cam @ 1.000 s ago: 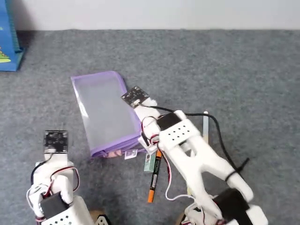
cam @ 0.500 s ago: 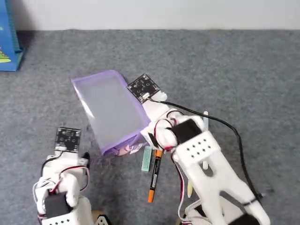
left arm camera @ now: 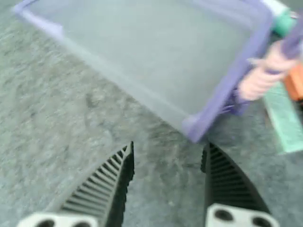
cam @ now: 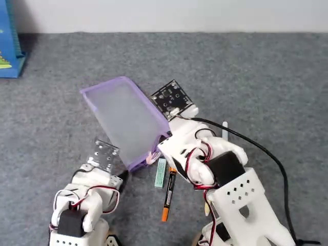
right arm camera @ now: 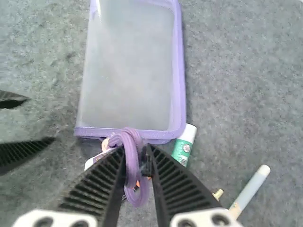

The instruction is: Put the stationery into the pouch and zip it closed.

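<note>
1. The pouch [cam: 125, 120] lies flat on the grey carpet [cam: 266, 77] between my two arms. It looks empty through its clear face. I cannot tell whether its zip is open or closed.
2. At the pouch's near end hangs a purple pull loop [right arm camera: 132, 156]. My right gripper [right arm camera: 136, 153] is clamped on it, fingers pressed together with the loop squeezed between them.
3. My left gripper [left arm camera: 169, 149] hovers just short of the pouch's near corner [left arm camera: 191, 130]. Its fingers are spread wide apart with nothing in them, and they are not touching the fabric.
4. None of the stationery is in the pouch. The green stick [cam: 161, 172] and the orange marker [cam: 168, 197] lie just beside the near end, under my right arm. The white pen [cam: 224, 134] lies farther out on the right.
5. I judge the step in hand to be readying the pouch mouth, so the task is at an early stage.
6. Next, my left gripper should close on that corner to anchor the pouch, so that pulling the loop works the zip rather than dragging the whole pouch.
</note>
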You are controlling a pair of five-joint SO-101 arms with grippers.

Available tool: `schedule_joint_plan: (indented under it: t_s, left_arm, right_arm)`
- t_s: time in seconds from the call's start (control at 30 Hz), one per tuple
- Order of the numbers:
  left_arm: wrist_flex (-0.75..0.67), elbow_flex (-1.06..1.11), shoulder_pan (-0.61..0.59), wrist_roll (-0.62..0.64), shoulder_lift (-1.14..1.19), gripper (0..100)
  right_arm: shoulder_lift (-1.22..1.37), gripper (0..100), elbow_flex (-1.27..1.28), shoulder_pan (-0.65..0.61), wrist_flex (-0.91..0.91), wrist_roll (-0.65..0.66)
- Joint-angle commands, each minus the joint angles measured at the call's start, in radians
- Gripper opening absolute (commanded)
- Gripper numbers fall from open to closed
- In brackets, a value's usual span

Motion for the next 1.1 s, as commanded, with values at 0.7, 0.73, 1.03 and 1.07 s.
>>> schedule_joint_plan:
  t_s: [0.7,0.73,1.03,1.07]
  left_arm:
    - [-0.133,0.056,0.055,0.017,-0.015,23]
    - [-0.133,0.054,0.055,0.017,-0.015,23]
    - [-0.089,-0.01,-0.032,0.038,-0.015,23]
    - [-0.091,-0.012,-0.035,0.038,-0.015,23]
  right_arm:
    - [-0.205,0.9,-0.281,-0.186,0.15,-0.009]
    - [-0.205,0.9,-0.296,-0.199,0.15,-0.009]
    - [-0.205,0.9,-0.322,-0.297,0.15,-0.008]
    - [-0.205,0.9,-0.324,-0.306,0.15,-0.008]
